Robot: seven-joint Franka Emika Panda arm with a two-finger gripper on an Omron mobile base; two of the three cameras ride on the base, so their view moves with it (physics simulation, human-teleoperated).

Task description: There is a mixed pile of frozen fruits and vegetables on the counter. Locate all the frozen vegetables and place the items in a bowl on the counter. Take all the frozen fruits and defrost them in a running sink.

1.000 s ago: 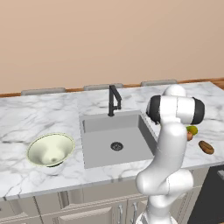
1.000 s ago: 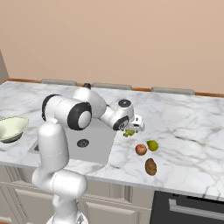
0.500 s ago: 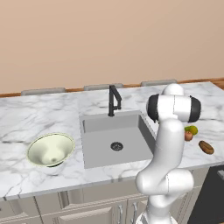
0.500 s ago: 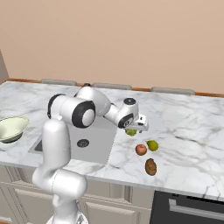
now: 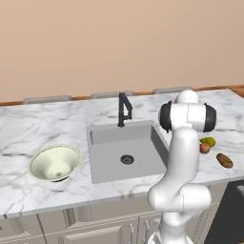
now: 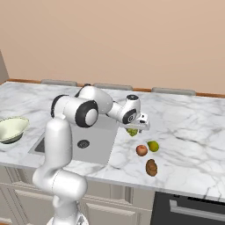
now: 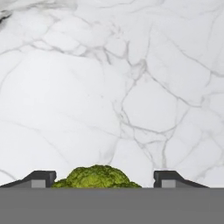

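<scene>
A green broccoli floret (image 7: 96, 177) lies on the white marble counter (image 6: 189, 127), between my gripper's (image 7: 105, 179) two fingertips. The jaws straddle it; a gap still shows on its right side, so the gripper is open. In the right base view the gripper (image 6: 134, 127) points down over the broccoli (image 6: 132, 132), just right of the sink (image 6: 94, 147). A red apple (image 6: 141, 150), a yellow-green pear-like fruit (image 6: 153, 146) and a brown potato-like lump (image 6: 151, 167) lie nearby toward the counter's front. The pale yellow-green bowl (image 5: 55, 163) stands left of the sink (image 5: 109, 157).
A slim black faucet (image 5: 124, 108) rises behind the basin, whose drain (image 5: 127, 159) is dark and round. In the left base view the apple (image 5: 205, 148), pear (image 5: 208, 141) and potato (image 5: 224, 160) lie beside my arm's elbow. Beige cabinets run below the counter.
My hand has shifted slightly right and toward the counter's back. The jaws are still wide open around the broccoli. The other foods and the bowl have not moved.
</scene>
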